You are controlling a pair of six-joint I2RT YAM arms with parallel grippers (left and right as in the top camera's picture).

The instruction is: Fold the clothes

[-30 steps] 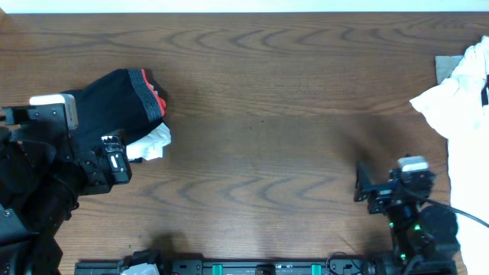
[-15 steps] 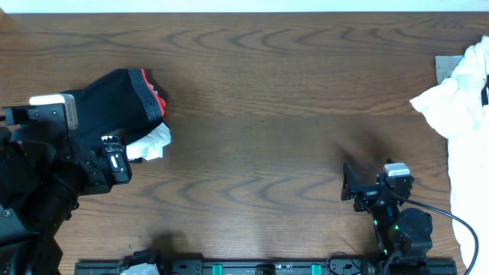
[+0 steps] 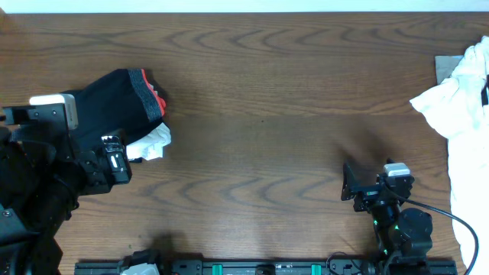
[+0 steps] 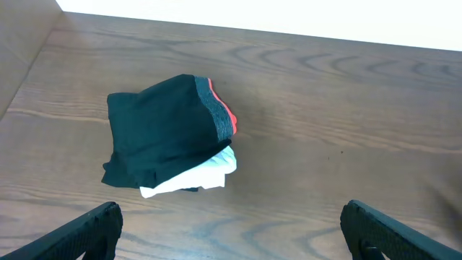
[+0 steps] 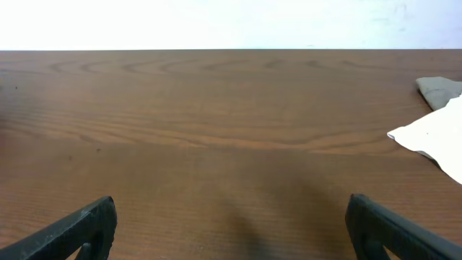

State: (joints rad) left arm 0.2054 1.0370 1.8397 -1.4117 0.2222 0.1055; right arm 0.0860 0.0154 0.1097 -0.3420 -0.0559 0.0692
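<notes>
Trousers (image 4: 162,133) folded atop white garment (image 4: 213,172); waistband (image 4: 220,119) print, if any, unreadable; left hand (image 4: 231,211), right hand (image 5: 231,204) released.

The table (image 3: 260,92) is brown wood with a flowing grain, smooth, with a soft low sheen. On its left, the black trousers (image 4: 159,130) are matt, soft cloth; their waistband (image 4: 216,115) is a ribbed grey elastic edged in red. The white garment (image 4: 206,173) beneath them is soft, creased cloth. At the right edge, the white clothes (image 3: 462,107) are matt, crumpled fabric. The left gripper (image 4: 232,224) has fingers (image 4: 86,231) of matt black, plastic-looking material.
</notes>
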